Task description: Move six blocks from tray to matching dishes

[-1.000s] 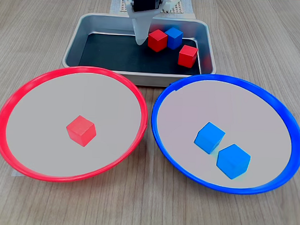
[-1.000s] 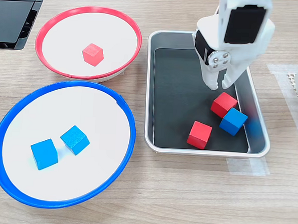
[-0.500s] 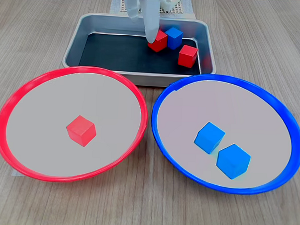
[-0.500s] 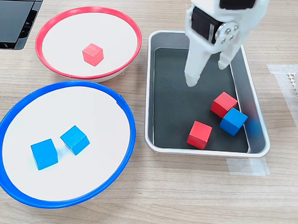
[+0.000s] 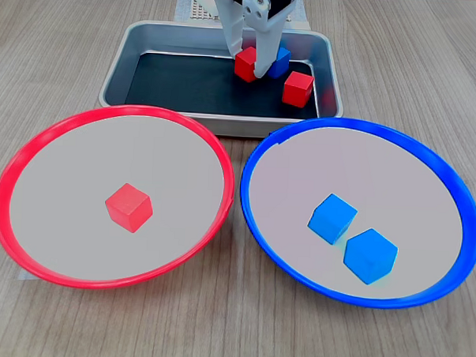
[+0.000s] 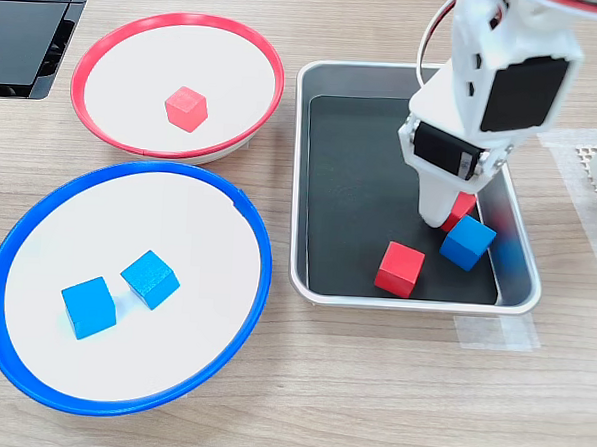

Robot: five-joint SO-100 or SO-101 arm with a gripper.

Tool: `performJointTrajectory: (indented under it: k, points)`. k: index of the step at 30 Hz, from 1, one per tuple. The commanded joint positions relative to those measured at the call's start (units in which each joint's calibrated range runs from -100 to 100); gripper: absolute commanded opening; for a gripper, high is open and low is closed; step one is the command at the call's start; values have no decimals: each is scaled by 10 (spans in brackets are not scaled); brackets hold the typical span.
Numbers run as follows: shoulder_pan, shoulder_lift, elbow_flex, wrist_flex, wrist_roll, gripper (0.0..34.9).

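"Any writing on the tray [image 6: 313,284] or the dishes beside it?"

"None that I can read: no labels, brands, numbers or signs anywhere in either exterior view."

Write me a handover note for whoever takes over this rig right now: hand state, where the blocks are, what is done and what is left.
Hand: down in the tray, open, fingers on either side of a red block; not yet closed or lifted.
Tray: that red block, a blue block touching it, and a second red block lying apart from them.
Red-rimmed dish: one red block.
Blue-rimmed dish: two blue blocks.
Done: three of six sorted.
Left: two reds to the red-rimmed dish, one blue to the blue-rimmed dish.
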Motion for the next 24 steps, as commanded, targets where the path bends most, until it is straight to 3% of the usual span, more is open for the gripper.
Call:
performJointTrajectory:
  k: [1, 6, 10, 13, 17, 18, 19, 20, 23, 24]
  points:
    - [-1, 3, -32, 22, 3, 3]
    - [41, 34, -258, 107, -42, 2]
    - [95, 121, -495, 79, -126, 2]
    - [129, 219, -624, 46, -153, 2]
    - [144, 289, -667, 1, -147, 3]
    - [145, 300, -668, -9, -141, 35]
    - [146, 307, -660, -19, -131, 124]
    - [146, 309, -653, -30, -125, 158]
    - [143, 297, -619, -48, -109, 217]
    - [141, 286, -606, -49, -106, 218]
